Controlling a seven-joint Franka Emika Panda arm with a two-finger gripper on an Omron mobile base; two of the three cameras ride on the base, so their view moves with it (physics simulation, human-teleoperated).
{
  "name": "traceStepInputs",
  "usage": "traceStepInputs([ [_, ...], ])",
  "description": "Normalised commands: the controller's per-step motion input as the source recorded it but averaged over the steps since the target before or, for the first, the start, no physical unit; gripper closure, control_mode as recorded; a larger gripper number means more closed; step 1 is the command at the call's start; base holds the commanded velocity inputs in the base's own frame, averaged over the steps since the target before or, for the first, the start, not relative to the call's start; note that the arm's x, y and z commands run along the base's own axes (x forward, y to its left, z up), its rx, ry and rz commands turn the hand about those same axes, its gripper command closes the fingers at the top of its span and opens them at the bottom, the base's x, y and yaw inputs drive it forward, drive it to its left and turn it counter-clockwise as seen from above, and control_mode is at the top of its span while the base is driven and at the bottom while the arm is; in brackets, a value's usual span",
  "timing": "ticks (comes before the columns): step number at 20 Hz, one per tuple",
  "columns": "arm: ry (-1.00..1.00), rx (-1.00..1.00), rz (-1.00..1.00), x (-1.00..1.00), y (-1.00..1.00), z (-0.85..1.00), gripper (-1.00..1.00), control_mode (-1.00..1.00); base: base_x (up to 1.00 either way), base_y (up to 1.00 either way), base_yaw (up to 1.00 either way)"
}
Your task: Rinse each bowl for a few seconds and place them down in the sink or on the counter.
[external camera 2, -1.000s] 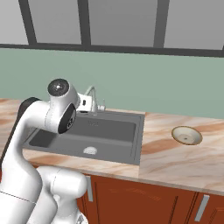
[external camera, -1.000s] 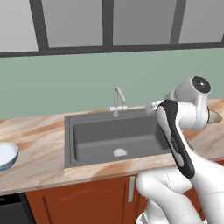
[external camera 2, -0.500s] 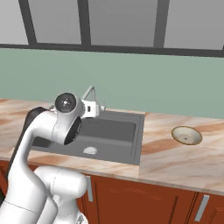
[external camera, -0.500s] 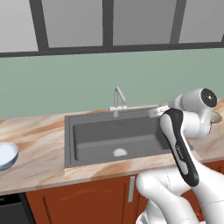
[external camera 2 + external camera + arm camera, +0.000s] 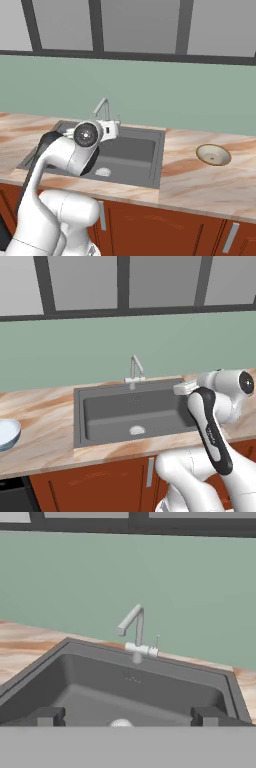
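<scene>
Our gripper (image 5: 125, 717) spread wide and empty above the sink (image 5: 150, 684), tap (image 5: 136, 632) straight ahead, pale blue bowl (image 5: 7, 433) far left on the counter (image 5: 42, 426), tan bowl (image 5: 213, 155) off right

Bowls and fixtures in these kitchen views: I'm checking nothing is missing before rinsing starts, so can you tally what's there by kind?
Bowls: 2, a pale blue-white bowl at the counter's left end and a beige-tan bowl right of the sink
Sinks: 1, the dark grey sink
Taps: 1, the silver tap behind the basin
Counters: 1, the marble counter
Total: 5
</scene>
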Motion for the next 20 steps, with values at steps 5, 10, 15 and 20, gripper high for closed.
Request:
traceStepInputs([
  [5, -0.15, 0.0, 0.08, 0.1, -0.08, -0.06, -1.0, -1.0, 0.0, 0.0, 0.0],
  [10, -0.14, 0.0, 0.08, 0.15, -0.05, -0.07, -1.0, -1.0, 0.0, 0.0, 0.0],
  [15, -0.14, 0.0, 0.07, 0.19, -0.03, -0.07, -1.0, -1.0, 0.0, 0.0, 0.0],
  [20, -0.03, 0.02, 0.07, 0.3, -0.01, -0.06, -1.0, -1.0, 0.0, 0.0, 0.0],
])
